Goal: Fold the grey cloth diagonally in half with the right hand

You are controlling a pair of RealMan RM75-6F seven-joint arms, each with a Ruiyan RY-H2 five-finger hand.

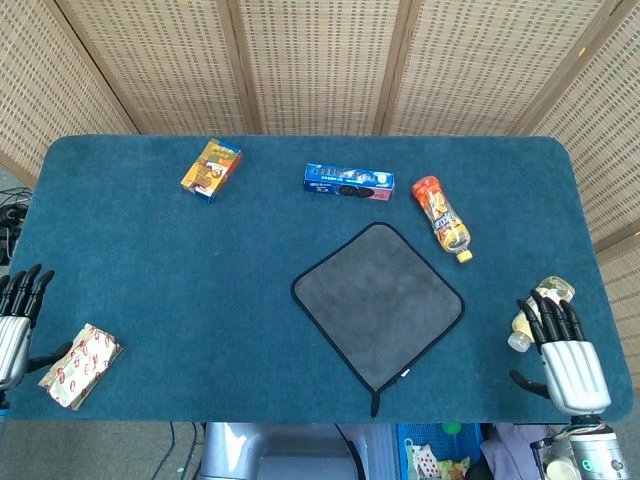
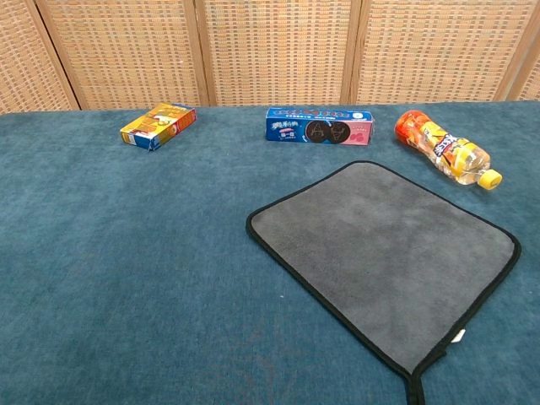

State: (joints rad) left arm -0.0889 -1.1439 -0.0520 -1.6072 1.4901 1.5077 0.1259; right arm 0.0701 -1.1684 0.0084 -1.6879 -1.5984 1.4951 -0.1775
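Grey cloth (image 1: 378, 305) lies flat and unfolded on the bench (image 1: 150, 280), off to the left of my right hand (image 1: 568, 352) and a little farther from me, well apart from it. My right hand hovers at the near right edge of the bench, holding nothing, fingers straight and apart, with a pale bottle (image 1: 532, 314) just beyond my fingertips. My left hand (image 1: 14, 322) sits at the opposite near corner, likewise open and empty, beside a red-patterned packet (image 1: 80, 365). I judge the fold has not begun: this is the reach, nothing is gripped. The cloth is roughly square, so it has no real long axis; it is turned like a diamond, one corner pointing away from me toward the blue biscuit box (image 1: 348, 181), the opposite corner pointing at me with a small loop lying just short of the bench edge. Its right corner points toward my right hand and is the nearest to it. The next move, as I see it, is to carry my right hand leftward to that corner, pinch the black-trimmed edge, and bring it across onto the far left corner, so the crease runs straight away from me.
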